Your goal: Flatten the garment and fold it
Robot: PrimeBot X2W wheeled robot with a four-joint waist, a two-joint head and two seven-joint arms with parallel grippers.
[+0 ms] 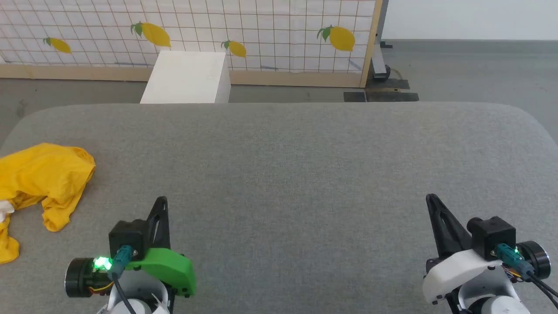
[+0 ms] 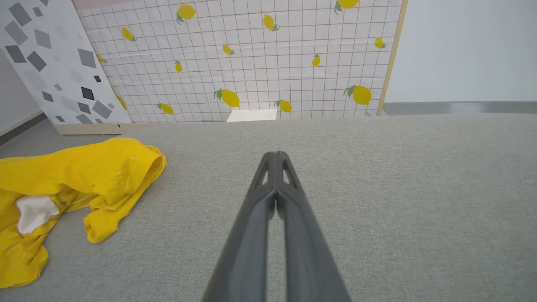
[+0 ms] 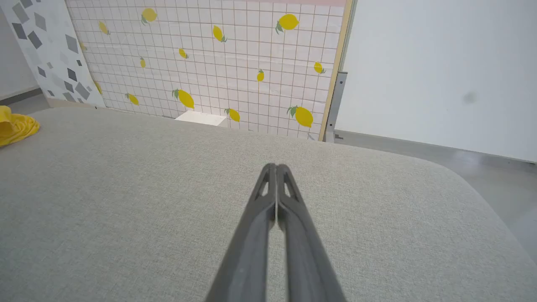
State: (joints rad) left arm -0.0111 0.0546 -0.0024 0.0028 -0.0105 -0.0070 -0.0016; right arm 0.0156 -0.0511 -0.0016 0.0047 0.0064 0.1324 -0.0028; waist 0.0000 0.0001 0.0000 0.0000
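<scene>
Lying crumpled at the frame's left edge on the grey table (image 1: pixel 305 165), the garment (image 1: pixel 43 179) runs lower left to upper right. Left gripper (image 1: pixel 161 201) and right gripper (image 1: pixel 431 199) sit near the bottom corners, both pressed together.

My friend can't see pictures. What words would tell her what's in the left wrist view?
A crumpled bright yellow T-shirt lies at the left on a grey fabric surface, a white patch showing in its folds. The left gripper, shut, points up the middle, apart from the shirt. Behind stands a tiled screen printed with lemons.
</scene>
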